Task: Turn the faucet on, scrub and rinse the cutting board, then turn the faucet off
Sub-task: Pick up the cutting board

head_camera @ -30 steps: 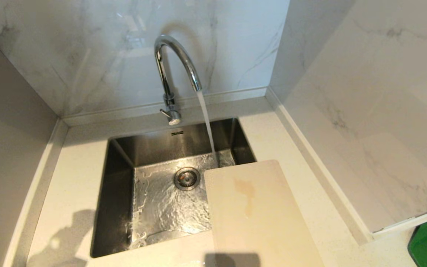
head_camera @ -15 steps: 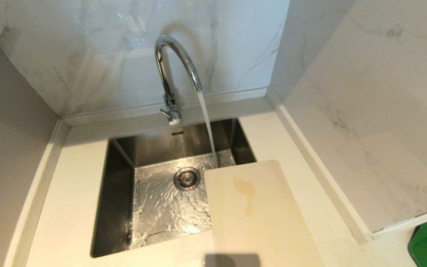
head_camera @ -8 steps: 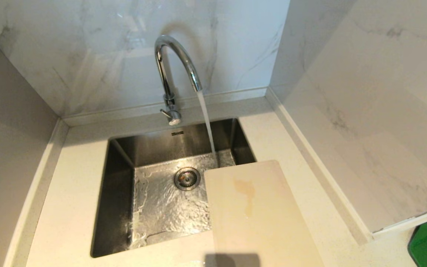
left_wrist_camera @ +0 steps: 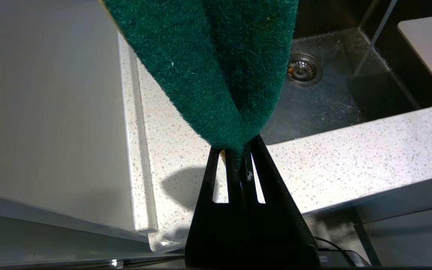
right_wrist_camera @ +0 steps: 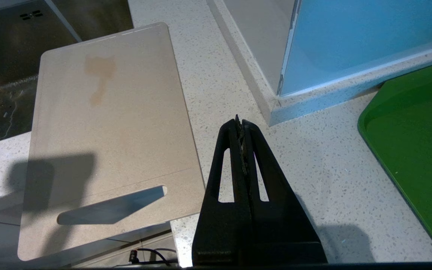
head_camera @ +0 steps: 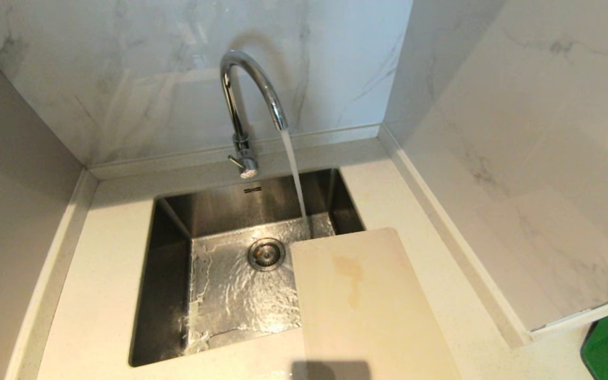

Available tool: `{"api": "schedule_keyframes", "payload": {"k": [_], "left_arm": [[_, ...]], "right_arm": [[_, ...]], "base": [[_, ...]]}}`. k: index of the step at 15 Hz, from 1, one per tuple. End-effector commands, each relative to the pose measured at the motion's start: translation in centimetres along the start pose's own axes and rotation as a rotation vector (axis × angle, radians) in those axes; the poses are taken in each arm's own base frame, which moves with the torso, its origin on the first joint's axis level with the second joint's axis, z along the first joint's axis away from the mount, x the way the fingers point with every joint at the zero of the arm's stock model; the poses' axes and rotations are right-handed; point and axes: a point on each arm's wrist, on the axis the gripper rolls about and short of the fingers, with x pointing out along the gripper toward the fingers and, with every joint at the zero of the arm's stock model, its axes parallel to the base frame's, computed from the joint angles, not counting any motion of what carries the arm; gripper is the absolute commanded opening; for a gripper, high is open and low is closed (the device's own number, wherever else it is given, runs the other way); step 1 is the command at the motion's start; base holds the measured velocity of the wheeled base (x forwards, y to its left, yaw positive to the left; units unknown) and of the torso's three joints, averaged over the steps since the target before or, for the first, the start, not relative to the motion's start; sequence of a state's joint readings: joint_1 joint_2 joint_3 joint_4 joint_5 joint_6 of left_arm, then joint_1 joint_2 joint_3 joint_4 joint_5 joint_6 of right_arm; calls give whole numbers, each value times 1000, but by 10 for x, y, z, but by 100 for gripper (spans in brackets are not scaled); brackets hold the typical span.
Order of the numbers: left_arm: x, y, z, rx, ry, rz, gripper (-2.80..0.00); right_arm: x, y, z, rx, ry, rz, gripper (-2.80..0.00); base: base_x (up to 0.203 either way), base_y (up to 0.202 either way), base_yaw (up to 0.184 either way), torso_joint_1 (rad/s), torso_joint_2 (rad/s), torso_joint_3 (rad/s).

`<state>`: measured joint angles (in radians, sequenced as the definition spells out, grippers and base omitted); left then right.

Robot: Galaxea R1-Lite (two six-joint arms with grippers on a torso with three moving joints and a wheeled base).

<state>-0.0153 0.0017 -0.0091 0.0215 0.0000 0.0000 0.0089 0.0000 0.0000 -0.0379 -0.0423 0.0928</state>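
- The cutting board point(right_wrist_camera: 107, 127), stain up, bridges the counter and the sink point(head_camera: 167, 253) corner beside the running faucet point(head_camera: 246, 95), ready for scrubbing.
- Left gripper point(left_wrist_camera: 236, 150) clamps a green sponge point(left_wrist_camera: 208, 56), the board off beyond it.
- Right gripper point(right_wrist_camera: 240, 125) hangs pinched together, empty, just beside the board.

left edge, head view | yellow-green object gone | its counter shadow gone

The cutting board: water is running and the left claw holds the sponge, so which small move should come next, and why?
Probably bring the left claw with its sponge to the cutting board: the stain remains, and the stream misses the board.
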Motion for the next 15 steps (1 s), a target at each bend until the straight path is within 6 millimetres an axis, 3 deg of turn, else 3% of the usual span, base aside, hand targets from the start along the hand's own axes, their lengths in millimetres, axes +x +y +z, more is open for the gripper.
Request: {"api": "schedule_keyframes", "payload": {"k": [1,13,15], "left_arm": [[0,0,0,0,3,0,-280],[0,0,0,-2,3,0,-280],[0,0,0,-2,3,-2,-280]], "right_arm": [[0,0,0,1,1,0,-280],[0,0,0,-4,4,-1,-280],[0,0,0,-3,3,-1,-280]], "base": [[0,0,0,0,0,0],[0,0,0,0,0,0],[-149,0,15,21,7,0]]}}
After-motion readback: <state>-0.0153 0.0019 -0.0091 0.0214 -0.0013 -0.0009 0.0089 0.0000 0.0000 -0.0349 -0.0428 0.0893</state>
